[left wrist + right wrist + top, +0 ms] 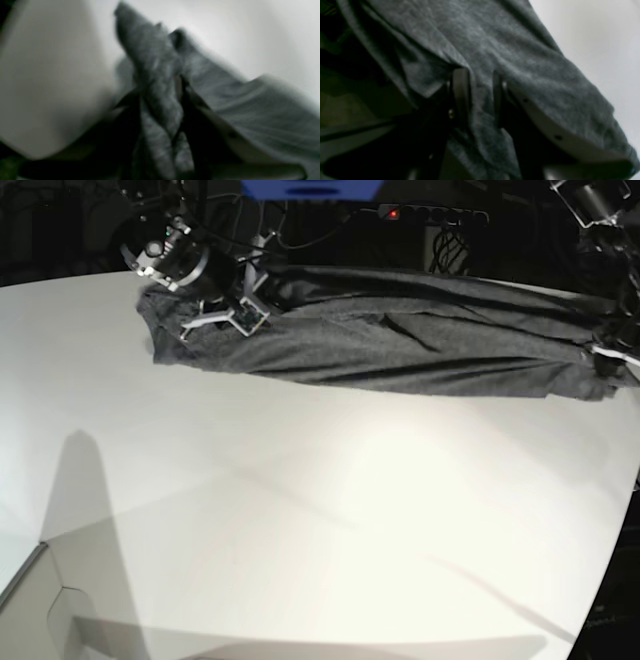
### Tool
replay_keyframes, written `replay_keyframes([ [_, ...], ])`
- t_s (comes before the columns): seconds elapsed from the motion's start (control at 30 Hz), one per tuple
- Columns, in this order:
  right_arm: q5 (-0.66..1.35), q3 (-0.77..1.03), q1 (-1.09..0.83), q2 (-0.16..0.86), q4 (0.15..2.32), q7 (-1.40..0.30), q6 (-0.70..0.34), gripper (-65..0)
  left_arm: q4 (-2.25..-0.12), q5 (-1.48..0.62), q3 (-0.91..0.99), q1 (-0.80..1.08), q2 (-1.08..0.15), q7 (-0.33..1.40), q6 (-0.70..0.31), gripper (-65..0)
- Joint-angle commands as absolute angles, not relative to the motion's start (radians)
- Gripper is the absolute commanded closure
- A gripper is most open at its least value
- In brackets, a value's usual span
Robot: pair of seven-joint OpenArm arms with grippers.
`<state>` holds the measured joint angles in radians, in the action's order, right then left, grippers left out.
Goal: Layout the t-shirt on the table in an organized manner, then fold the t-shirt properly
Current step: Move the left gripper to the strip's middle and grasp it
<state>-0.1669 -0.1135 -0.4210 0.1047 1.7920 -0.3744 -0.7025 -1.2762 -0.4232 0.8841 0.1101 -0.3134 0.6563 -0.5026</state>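
Note:
The dark grey t-shirt is stretched in a long band along the far edge of the white table. My right gripper is at the shirt's left end. In the right wrist view the right gripper is part open around a fold of the t-shirt, with the cloth draping over its fingers. My left gripper is at the shirt's right end. In the blurred left wrist view the left gripper is shut on a bunched ridge of the t-shirt above the table.
Behind the table's far edge is a dark area with cables and a power strip with a red light. A blue object is at the top. A pale box-like corner sits at the lower left. The table's curved edge runs down the right.

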Motion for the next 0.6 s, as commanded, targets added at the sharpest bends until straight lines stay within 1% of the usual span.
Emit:
replay_keyframes([
  [0.0,-0.154,-0.113,-0.415,0.107,1.791,-0.357,-0.698,-17.0,-1.353,-0.463,0.908,0.096,-0.323,0.644,-0.519,-0.1],
  [0.13,-0.154,-0.113,-0.401,0.105,1.755,-0.357,-0.698,-17.0,-1.595,-0.504,0.963,0.137,-0.26,0.719,-0.519,-0.1],
  [0.23,-0.154,-0.113,-0.372,0.105,1.724,-0.357,-0.698,-17.4,-1.713,-0.512,0.957,0.137,-0.228,0.751,-0.519,-0.1],
  [0.37,-0.154,-0.107,-0.348,0.107,1.702,-0.357,-0.698,-17.4,-1.882,-0.504,0.957,0.137,-0.136,0.82,-0.519,-0.1],
  [0.47,-0.154,-0.07,-0.338,0.102,1.719,-0.352,-0.698,-17.5,-1.937,-0.504,0.909,0.15,-0.09,0.852,-0.519,-0.1],
  [0.57,-0.154,-0.056,-0.334,0.102,1.751,-0.355,-0.698,-17.5,-1.942,-0.503,0.811,0.196,-0.09,0.846,-0.519,-0.1],
])
